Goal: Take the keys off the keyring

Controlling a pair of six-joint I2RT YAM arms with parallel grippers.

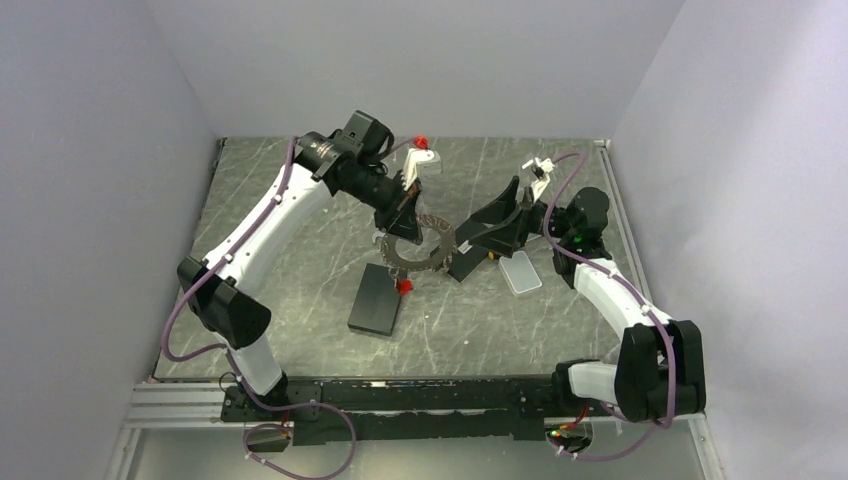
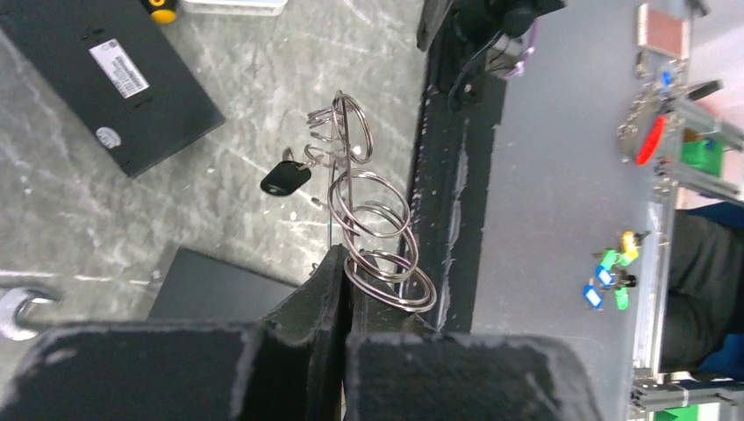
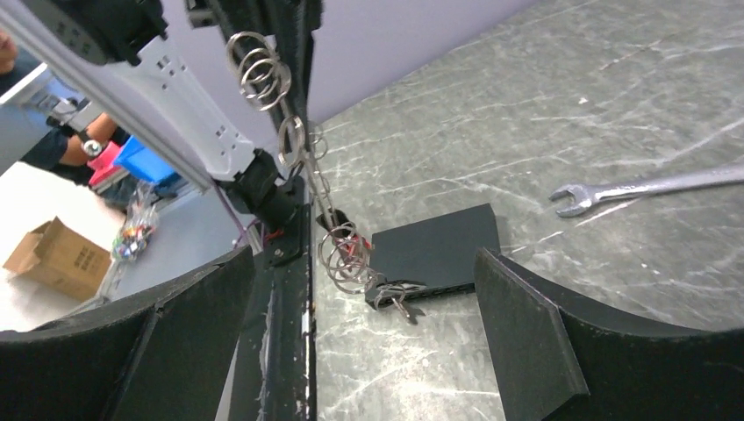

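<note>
My left gripper [image 1: 405, 212] is shut on the keyring [image 1: 421, 245], a wire ring with a spiky fringe of keys, and holds it over the table's middle. In the left wrist view the shut fingertips [image 2: 338, 267] pinch stacked metal ring coils [image 2: 386, 263], and a black-headed key [image 2: 285, 178] hangs below. In the right wrist view the rings [image 3: 263, 70] dangle in a chain down to the keys [image 3: 395, 294], which hang well above the table. A small red piece [image 1: 404, 287] sits at the ring's near edge. My right gripper [image 1: 470, 240] is open and empty, just right of the ring [image 3: 364, 263].
A black box [image 1: 375, 298] lies near the ring's front left, also seen in the right wrist view [image 3: 434, 250]. A pale flat box [image 1: 520, 270] lies under the right wrist. A long silver wrench [image 3: 649, 186] lies on the marble table. A red-tipped object [image 1: 421, 140] is at the back.
</note>
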